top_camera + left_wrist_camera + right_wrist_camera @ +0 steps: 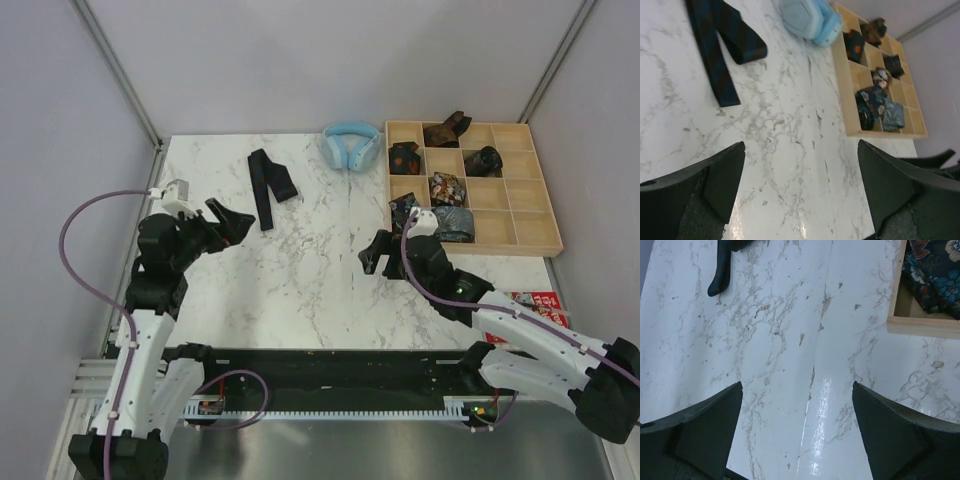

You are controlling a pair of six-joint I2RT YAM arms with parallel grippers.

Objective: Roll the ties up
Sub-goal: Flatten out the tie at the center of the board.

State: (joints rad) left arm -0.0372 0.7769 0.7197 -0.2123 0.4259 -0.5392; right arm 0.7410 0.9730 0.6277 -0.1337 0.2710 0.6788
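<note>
A dark tie (265, 200) with faint blue stripes lies flat on the marble table (300, 270), folded into a narrow V. Several patterned ties (447, 187) sit bundled in compartments of the wooden box (528, 195).

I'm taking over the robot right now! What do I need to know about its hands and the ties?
The left gripper is open and empty, hovering close to the near end of the dark tie.
The right gripper is open and empty, over bare table by the near left corner of the wooden tray.
The dark tie lies folded flat on the table, left of the headphones, and is not rolled.
Done: several bundled ties sit in the left compartments of the wooden tray.
Left: roll the dark tie.
</note>
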